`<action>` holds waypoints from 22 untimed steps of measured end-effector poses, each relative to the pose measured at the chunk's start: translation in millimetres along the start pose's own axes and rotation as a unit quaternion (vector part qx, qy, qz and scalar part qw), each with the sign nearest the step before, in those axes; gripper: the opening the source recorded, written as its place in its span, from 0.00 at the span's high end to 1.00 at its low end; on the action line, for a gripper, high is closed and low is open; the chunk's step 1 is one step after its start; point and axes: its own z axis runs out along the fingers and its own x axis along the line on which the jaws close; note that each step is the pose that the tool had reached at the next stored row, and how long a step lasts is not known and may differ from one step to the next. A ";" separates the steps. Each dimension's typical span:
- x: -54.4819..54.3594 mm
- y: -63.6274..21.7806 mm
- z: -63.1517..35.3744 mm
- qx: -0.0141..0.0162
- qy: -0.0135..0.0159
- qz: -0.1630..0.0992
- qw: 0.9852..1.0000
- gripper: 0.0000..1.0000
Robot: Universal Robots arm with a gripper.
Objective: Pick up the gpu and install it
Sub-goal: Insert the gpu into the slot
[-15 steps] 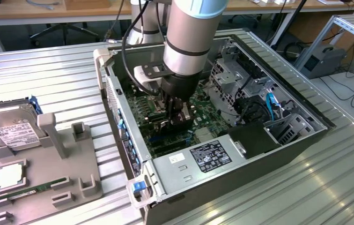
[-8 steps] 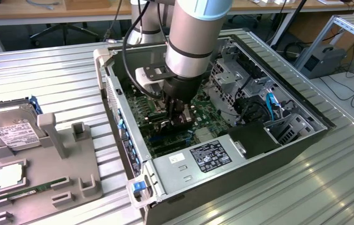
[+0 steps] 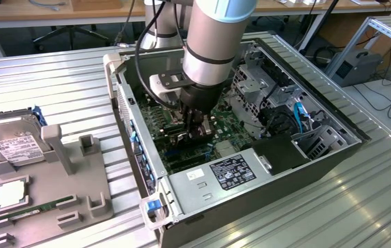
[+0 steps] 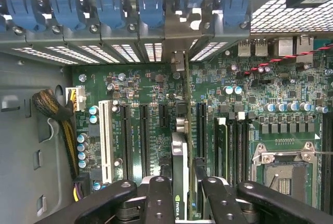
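The pincer [image 4: 180,195] grips the gpu [image 4: 179,166] edge-on between its fingers, holding it upright just above the motherboard [image 4: 151,86] inside the open computer case [image 3: 333,155], in line with an expansion slot [image 4: 201,122] a few places away from the white slot [image 4: 105,140].

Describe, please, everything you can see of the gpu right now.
The gpu stands on edge between the fingers of the gripper, so the wrist view looks along its thin top edge: a narrow dark card with a pale strip and a green logo near the gripper. Its silvery metal end bracket reaches the case's rear slot openings. It sits over the motherboard, in line with the expansion slots. Whether it is fully seated cannot be told.
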 end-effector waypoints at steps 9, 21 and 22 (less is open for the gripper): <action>0.0 0.0 1.5 0.000 0.000 0.000 1.000 0.74; -1.5 0.0 1.6 0.000 0.000 0.000 1.000 0.48; -2.7 0.1 1.6 0.000 0.000 0.000 1.000 0.48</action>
